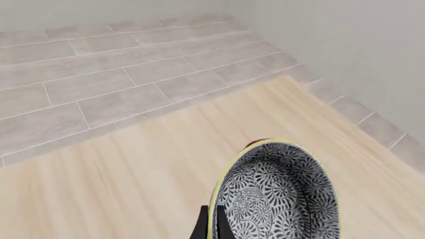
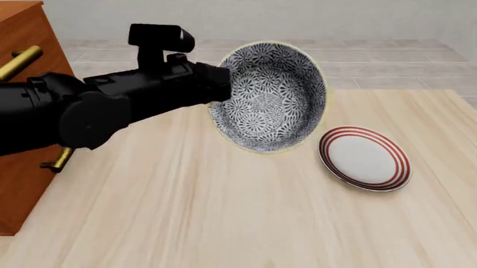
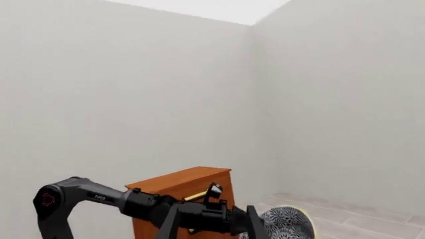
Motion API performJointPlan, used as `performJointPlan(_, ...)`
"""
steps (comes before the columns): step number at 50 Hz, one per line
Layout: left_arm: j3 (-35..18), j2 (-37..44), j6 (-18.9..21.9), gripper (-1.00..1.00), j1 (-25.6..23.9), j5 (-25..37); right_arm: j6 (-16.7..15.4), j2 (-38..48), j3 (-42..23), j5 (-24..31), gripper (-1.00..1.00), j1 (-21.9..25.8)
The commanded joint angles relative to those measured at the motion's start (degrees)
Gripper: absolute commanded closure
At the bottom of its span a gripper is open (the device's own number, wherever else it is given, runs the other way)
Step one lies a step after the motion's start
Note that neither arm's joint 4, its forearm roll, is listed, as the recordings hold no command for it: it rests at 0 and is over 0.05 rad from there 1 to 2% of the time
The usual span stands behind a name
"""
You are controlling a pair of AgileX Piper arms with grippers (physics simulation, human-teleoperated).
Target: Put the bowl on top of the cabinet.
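The bowl hangs tilted above the counter, its rim pinched by the left tool. The red-ringed plate lies below and beyond the tool's tip; the cabinet stands behind the arm. The right tool is out of view.

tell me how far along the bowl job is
Done: the left gripper is shut on the bowl's rim and holds it in the air, tilted on its side above the table. In hand: carrying it, with the cabinet off to the left. Left: set the bowl on the cabinet top and let go. The plate lies untouched.
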Motion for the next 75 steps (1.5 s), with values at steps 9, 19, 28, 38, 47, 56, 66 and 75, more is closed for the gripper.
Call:
performJointPlan(9,-8.2,-5.2,-1.6,1.00,5.0,16.9,4.5,-5.3,6.1,-4.1,-1.00,-0.2)
performJointPlan(19,-9.3,-11.3,-5.6,1.00,8.4,21.0,7.2,-8.4,6.6,-3.3,-1.00,-2.5)
performJointPlan(28,-10.4,-15.6,-7.5,1.00,12.5,24.4,6.6,-8.5,7.1,-2.9,-1.00,-1.8)
performJointPlan(38,-10.7,-19.6,-7.9,1.00,16.6,26.6,7.0,-7.2,7.4,-4.1,-1.00,-1.5)
performJointPlan(47,-12.5,-21.7,-8.6,1.00,18.8,29.5,6.1,-6.3,7.2,-4.6,-1.00,-0.7)
performJointPlan(56,-13.3,-23.7,-6.5,1.00,22.6,34.1,6.3,-2.3,7.4,-8.6,-1.00,0.8)
performJointPlan(66,-10.8,-26.1,-0.9,1.00,29.8,37.4,6.4,-1.8,7.5,-9.1,-1.00,1.4)
performJointPlan(75,-11.2,-26.5,0.8,1.00,35.0,38.6,6.4,-0.7,7.4,-9.7,-1.00,1.5)
